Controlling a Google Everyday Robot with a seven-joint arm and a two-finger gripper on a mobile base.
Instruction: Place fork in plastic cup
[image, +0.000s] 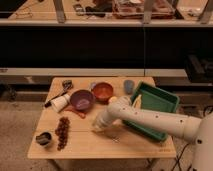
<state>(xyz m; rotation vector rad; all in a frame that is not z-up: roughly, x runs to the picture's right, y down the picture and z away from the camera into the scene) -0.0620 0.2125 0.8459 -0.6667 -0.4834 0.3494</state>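
Near the table's (142, 148) front middle, the gripper (98, 128) is reaching down, its grip impossible to tell. The fork (115, 136) is showing only faintly just beside it, with bare wood lying around both.

Thin silver fork (114, 136) flat on table (50, 146), just beside gripper (96, 128).

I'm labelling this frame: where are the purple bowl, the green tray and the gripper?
purple bowl (82, 100), camera view, its inside.
green tray (157, 102), camera view, its floor.
gripper (98, 128), camera view, its tip, low over the table (75, 147) middle.
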